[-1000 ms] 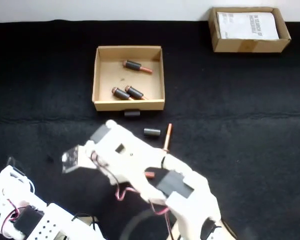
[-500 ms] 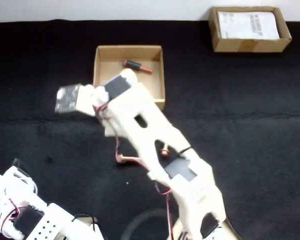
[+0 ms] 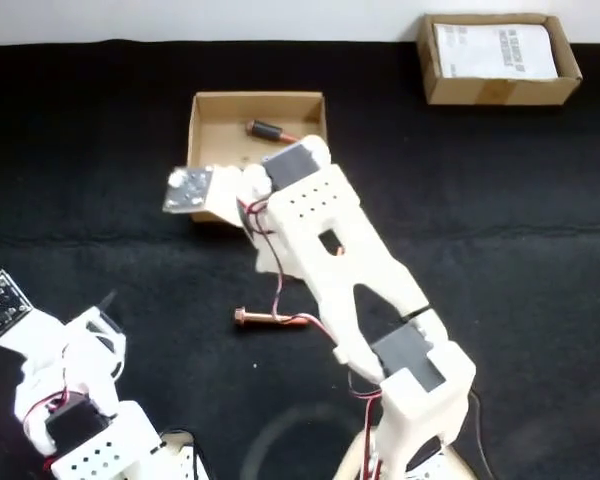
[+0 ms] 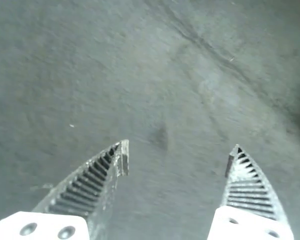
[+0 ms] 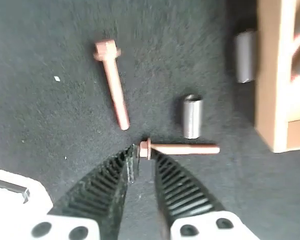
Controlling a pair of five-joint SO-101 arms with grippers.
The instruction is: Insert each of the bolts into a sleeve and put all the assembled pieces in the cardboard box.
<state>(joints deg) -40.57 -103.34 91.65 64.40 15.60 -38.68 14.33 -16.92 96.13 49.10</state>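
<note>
Left gripper (image 4: 177, 155): released, jaws wide apart, nothing between them, bare black cloth (image 4: 140, 60) under and ahead of the tips. Against 1.0 s ago the left arm has swung level to the right and turned. It carries nothing, so no progress from that side. Right gripper (image 5: 142, 155): jaws parted by a narrow gap only, clenched on nothing that I can see. The head of the near bolt (image 5: 182, 148) sits right at the mouth of that gap, with the shank running crosswise from the tips toward the cardboard box (image 5: 270, 75); whether the fingers touch it cannot be told. Near sleeve (image 5: 192, 116) lies just ahead of that shank, apart from it. Far bolt (image 5: 112, 85) lies farther ahead of the tips, on the side away from the box. Far sleeve (image 5: 245, 62) lies farthest ahead, close to the box wall. Change: the right arm (image 3: 330, 250) lay low over the cloth 1.0 s ago, had swung toward the box corner by 0.5 s ago, and now holds its wrist above the box's front wall, covering two of the three assembled pieces counted then. One assembled piece (image 3: 270, 129) sits at the back of the box. Reading: two bolts and two sleeves remain loose, the box count is unchanged, and the next pick is likely the near bolt. Spare box (image 3: 500, 92) stands well beyond.
</note>
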